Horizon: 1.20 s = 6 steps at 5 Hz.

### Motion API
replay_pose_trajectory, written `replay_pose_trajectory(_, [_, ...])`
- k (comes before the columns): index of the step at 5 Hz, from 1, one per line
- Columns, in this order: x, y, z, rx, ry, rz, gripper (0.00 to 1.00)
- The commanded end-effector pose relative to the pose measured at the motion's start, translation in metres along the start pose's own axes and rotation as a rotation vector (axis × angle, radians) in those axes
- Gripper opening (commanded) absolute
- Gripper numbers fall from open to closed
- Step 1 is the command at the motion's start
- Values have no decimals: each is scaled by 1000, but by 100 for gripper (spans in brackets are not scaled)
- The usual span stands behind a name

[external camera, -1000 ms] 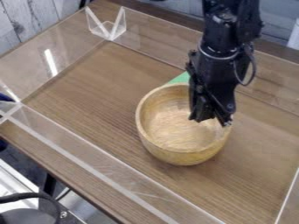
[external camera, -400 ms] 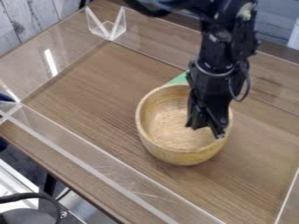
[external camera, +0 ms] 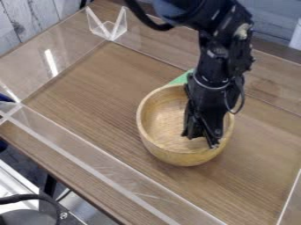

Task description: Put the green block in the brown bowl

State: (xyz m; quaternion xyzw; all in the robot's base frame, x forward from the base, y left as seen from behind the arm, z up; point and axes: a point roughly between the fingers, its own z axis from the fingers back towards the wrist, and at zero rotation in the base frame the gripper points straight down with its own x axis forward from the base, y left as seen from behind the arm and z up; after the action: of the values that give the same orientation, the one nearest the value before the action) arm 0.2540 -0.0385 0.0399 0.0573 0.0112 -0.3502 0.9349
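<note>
The brown bowl [external camera: 165, 145] stands on the wooden table, right of centre. My black gripper [external camera: 200, 137] points straight down inside it, over the right half, fingertips low near the bowl's floor. The fingers are slightly apart and nothing shows between them. A corner of the green block [external camera: 178, 81] shows on the table just beyond the bowl's far rim, left of my arm, which hides the remainder.
Clear plastic walls [external camera: 70, 167] fence the wooden table [external camera: 83, 88] along its front and left sides. A small clear plastic stand [external camera: 106, 25] sits at the back left corner. Dark gear lies below the front edge at bottom left.
The gripper has sunk deeper into the bowl and shifted a little to the left. The green block and the bowl have stayed where they were.
</note>
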Motion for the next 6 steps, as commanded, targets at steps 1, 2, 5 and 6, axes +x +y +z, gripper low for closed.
replay_pose_trajectory(1, [8,13,2,15,-44,4,0])
replay_pose_trajectory(2, [12,16,1,1,-49,-3,0])
replay_pose_trajectory(5, [19,20,4,-28,-50,-15,0])
replay_pose_trajectory(6, [19,18,0,-10,-51,-1,0])
